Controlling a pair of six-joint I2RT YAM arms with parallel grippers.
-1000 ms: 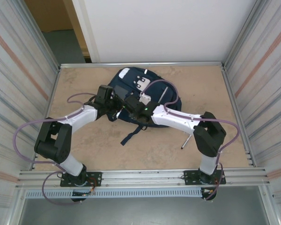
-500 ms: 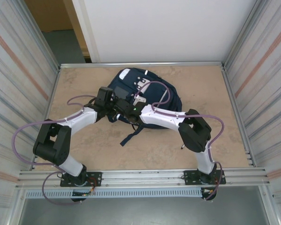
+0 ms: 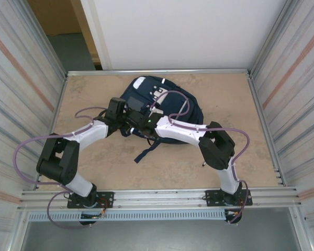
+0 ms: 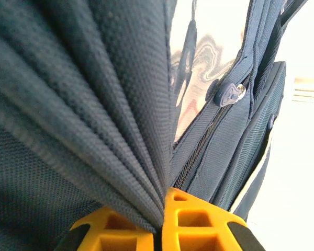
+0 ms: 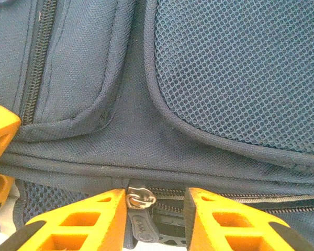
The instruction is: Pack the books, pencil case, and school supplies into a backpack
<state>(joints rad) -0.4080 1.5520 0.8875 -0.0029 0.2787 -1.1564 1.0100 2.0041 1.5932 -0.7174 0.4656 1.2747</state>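
Zip work looks to be the step in hand, and doing it well depends on the two arms pulling against each other. The left gripper [image 4: 159,230] has its jaws clenched on a gathered fold of the backpack [image 3: 145,89], with the navy cloth fanning upward out of the pinch in tight pleats. That hold should stay firm and low so the bag cannot slide across the table [image 3: 94,89] when the other arm pulls. The right gripper [image 5: 154,204] has its jaws released and standing apart on either side of a small metal zip pull [image 5: 136,201]. The pull lies close against one finger with a clear gap to the other. My advice is to centre the jaws on the tab, close squarely on it rather than on the cloth lip above it, and then draw along the line of the zip track [image 5: 230,197], which runs off sideways from the jaws, not across it. A slanted pull could snag the teeth or slip off so small a tab. The backpack lies flat on the table just ahead of both jaws, mid-table in the overhead view. It is dark navy woven fabric with a mesh pocket [image 5: 240,68] above the right jaws, piped seams, and a pale glossy panel beside a second slider [image 4: 229,94] up and to the side of the left jaws. I cannot tell whether the books or other supplies are inside.
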